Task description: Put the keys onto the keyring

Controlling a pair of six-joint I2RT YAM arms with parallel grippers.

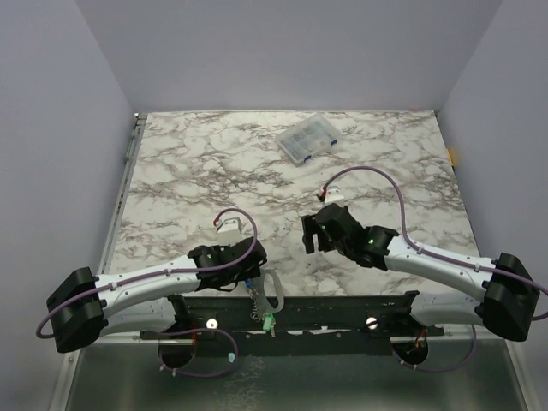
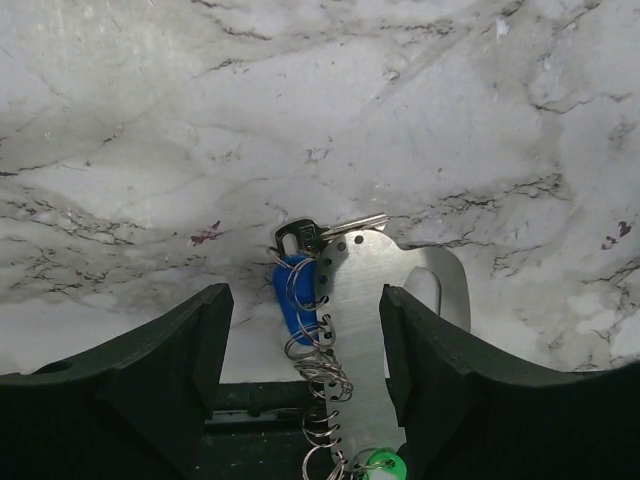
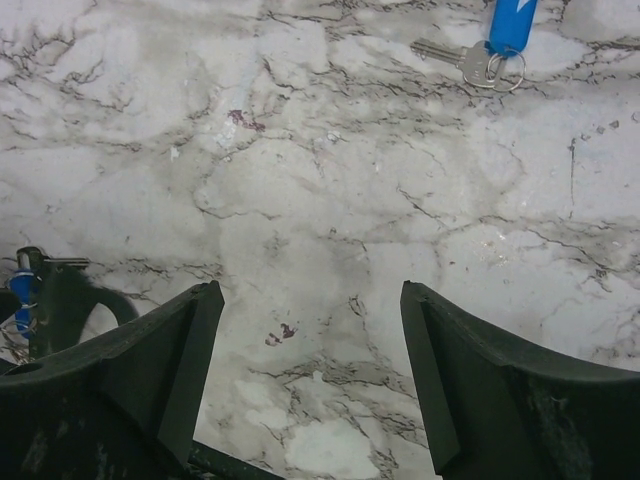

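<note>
**Keyring between spread left jaws, one blue key loose**

Found keyring (image 2: 352,330) lying at the near edge of the marble surface (image 2: 150,150). Noted left jaws wide, straddling the keyring, not clamped on it. Logged blue key (image 2: 292,300) and green key (image 2: 383,465) against the keyring's chain (image 2: 325,375). Saw right jaws wide, holding nothing. Spotted second blue key (image 3: 508,25) well apart from the keyring.

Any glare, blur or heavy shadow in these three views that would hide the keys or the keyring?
Top external: even light, no glare on the table, but the keys are tiny at the near edge. Left wrist: the keyring is sharp and bright, not blown out; the left gripper's fingers are near-black. Right wrist: crisp marble; one blue key is cropped by the top edge.
</note>
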